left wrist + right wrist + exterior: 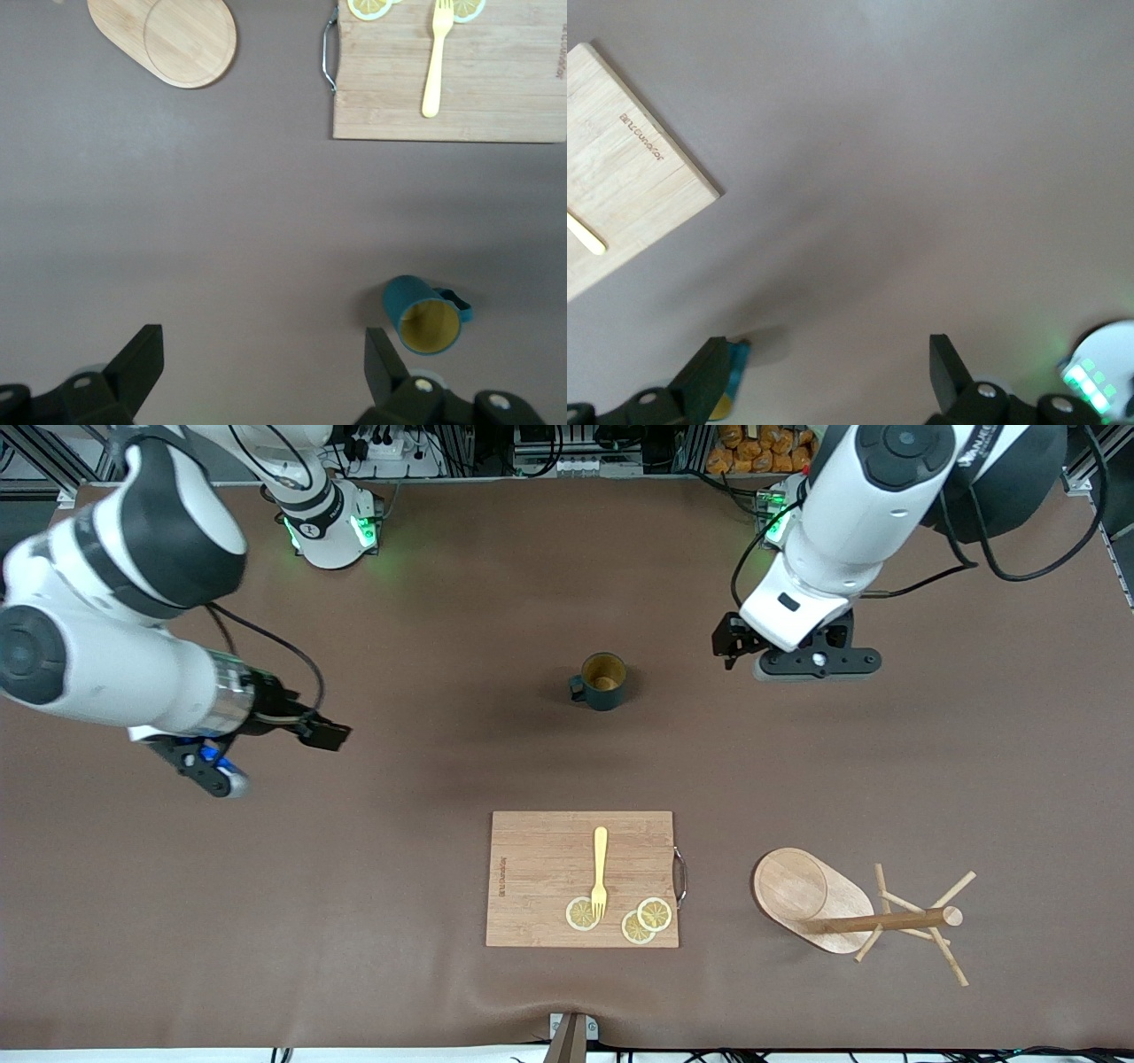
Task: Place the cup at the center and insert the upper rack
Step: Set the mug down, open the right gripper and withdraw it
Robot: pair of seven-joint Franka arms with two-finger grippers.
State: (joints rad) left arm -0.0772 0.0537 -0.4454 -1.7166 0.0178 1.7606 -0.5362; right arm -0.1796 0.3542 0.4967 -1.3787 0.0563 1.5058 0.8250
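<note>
Only the front view takes in the upper rack (855,911) whole, tipped on its side with pole and pegs pointing toward the left arm's end of the table, while the left wrist view catches just its oval base. The cup (604,681) stands upright and empty mid-table, farther from the front camera than the cutting board (540,881), which carries a fork (600,871) and lemon slices (633,919). The left gripper (262,367) hovers beside the cup and the right gripper (824,376) over bare table, both spread wide and holding nothing

the cup (603,681) stands upright mid-table, the upper rack (850,912) lies tipped beside the cutting board (580,879).
</note>
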